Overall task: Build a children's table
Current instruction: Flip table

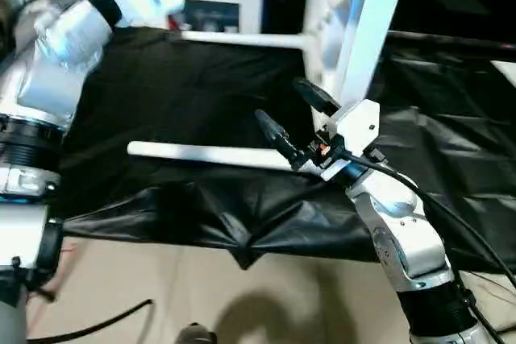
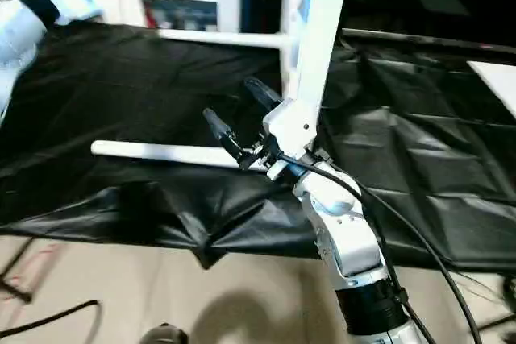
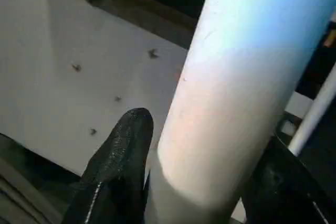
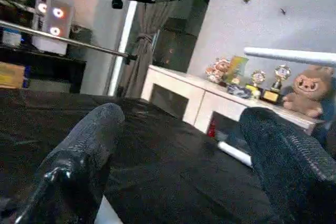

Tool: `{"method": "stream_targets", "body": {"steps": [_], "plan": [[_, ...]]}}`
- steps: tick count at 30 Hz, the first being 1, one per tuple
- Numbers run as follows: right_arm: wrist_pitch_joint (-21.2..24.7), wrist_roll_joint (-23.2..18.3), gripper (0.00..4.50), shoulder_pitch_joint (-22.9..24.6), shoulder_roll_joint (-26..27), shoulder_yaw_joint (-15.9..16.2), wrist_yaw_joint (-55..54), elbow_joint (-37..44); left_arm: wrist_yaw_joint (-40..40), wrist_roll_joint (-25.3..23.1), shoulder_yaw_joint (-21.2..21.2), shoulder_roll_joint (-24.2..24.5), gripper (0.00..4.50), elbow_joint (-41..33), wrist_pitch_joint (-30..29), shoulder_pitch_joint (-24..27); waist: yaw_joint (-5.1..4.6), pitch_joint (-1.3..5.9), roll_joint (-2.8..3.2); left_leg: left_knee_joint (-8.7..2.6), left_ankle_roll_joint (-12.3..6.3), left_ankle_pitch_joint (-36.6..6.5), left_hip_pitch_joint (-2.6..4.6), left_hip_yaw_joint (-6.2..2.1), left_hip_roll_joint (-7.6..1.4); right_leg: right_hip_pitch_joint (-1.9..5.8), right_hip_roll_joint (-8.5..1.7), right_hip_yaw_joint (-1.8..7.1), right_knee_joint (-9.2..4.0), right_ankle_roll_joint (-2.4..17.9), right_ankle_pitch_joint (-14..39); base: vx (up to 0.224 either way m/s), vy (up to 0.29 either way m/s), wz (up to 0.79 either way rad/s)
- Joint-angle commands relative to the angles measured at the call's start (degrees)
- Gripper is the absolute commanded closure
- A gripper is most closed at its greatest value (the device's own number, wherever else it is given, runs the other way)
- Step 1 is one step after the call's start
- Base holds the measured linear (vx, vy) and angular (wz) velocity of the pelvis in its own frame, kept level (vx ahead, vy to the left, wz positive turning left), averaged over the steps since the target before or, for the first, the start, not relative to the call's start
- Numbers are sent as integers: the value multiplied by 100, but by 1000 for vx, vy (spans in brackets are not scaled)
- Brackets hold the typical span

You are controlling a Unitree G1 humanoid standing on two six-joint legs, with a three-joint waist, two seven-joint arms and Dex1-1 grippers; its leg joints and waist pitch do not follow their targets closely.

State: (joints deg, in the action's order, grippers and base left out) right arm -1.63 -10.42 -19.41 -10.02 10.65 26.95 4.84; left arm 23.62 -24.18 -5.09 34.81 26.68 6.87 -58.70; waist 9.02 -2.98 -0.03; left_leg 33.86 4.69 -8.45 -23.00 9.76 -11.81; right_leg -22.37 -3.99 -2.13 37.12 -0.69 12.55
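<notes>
Table parts are raised over a black sheet (image 1: 201, 94) — one white leg (image 1: 205, 154) sticks out sideways from the frame above it, pointing across the scene, and another white leg (image 2: 218, 37) sticks out from the frame farther back near a white cabinet (image 2: 181, 2). Held up above them is more of the table: a pale bar along the upper edge of the head views and an upright leg (image 1: 364, 34) dropping from it toward the sheet.

In the left wrist view the left gripper (image 3: 205, 182) has its two black fingers (image 3: 118, 161) on either side of a thick white leg (image 3: 247, 77), the jaws about half open and closed against the tube.

Right gripper (image 1: 297, 112) hovers just over the near end of the sideways leg, beside the upright one, jaws spread wide with nothing between its fingers (image 4: 86, 145). A shelf with trophies and a stuffed bear (image 4: 310, 90) stands behind.
</notes>
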Motion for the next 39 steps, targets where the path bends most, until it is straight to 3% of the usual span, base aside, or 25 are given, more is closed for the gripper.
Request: {"method": "stream_targets", "body": {"steps": [1,6,11,17,21,22,24,27,32,33,36,39], "plan": [[49,-2,52,-50,-96,-62,139,-28,-69,1100,596,-460,240,224,-872,134,-43,349,-52,-390,190,-1622,216,-26,-114,99,-359,232,-483,842,1028,0,0,0],[79,-13,52,-100,-245,-106,306,-99,-38,1122,785,-509,240,34,-1430,142,-40,362,-23,-412,113,-1538,162,-40,-106,116,-377,201,-511,690,1347,0,0,0],[261,-224,52,-164,-428,-164,598,-112,12,1269,1049,-652,240,-238,-2117,174,-86,364,-36,-402,51,-1528,153,-31,-93,125,-373,192,-517,739,1321,0,0,0],[403,-399,52,-282,-517,-343,668,-182,-240,1506,1447,-883,239,-455,-2641,224,-75,378,-71,-366,-54,-1251,140,-12,-79,133,-362,177,-494,848,1022,0,0,0],[725,-491,52,-148,-524,-367,639,-120,-443,1567,1756,-1035,239,-887,-2898,445,-92,380,-81,-371,-100,-1196,137,-11,-87,146,-345,164,-474,937,846,0,0,0],[835,-513,25,-104,-528,-362,641,-94,-452,1559,1782,-1053,239,-980,-2943,494,-85,388,-65,-368,-101,-1211,147,-8,-90,131,-342,169,-484,932,825,0,0,0],[1224,-803,18,186,-546,-317,798,56,-529,1596,1862,-1185,241,-1353,-2985,737,-86,381,-79,-387,-83,-1299,150,-18,-107,148,-344,167,-488,923,757,0,0,0],[1655,-1021,1,560,-570,-314,766,184,-458,1646,1736,-1235,245,-1814,-2653,1118,-80,395,-110,-410,-71,-1353,155,-30,-123,158,-345,158,-505,887,706,0,0,0],[1780,-870,0,661,-549,-408,504,24,-415,1664,1671,-1254,257,-2063,-2676,1304,-75,375,-109,-425,84,-1556,190,-26,-121,112,-347,169,-533,803,865,0,0,0],[1974,-545,0,552,-497,-579,41,-310,-403,1699,1635,-1259,264,-2219,-2702,1425,-78,367,-114,-440,148,-1641,187,-38,-125,111,-350,168,-537,766,965,0,0,0],[1957,-486,0,330,-342,-769,-303,-639,-369,1714,1601,-1249,266,-2341,-2657,1541,-99,371,-142,-444,275,-1692,207,-36,-120,100,-347,165,-531,785,949,0,0,0],[1815,-309,0,-119,-165,-957,-967,-1200,-355,1685,1576,-1185,268,-2428,-2615,1687,-143,384,-183,-448,315,-1545,158,-44,-98,144,-352,153,-497,764,841,0,0,0]]}}
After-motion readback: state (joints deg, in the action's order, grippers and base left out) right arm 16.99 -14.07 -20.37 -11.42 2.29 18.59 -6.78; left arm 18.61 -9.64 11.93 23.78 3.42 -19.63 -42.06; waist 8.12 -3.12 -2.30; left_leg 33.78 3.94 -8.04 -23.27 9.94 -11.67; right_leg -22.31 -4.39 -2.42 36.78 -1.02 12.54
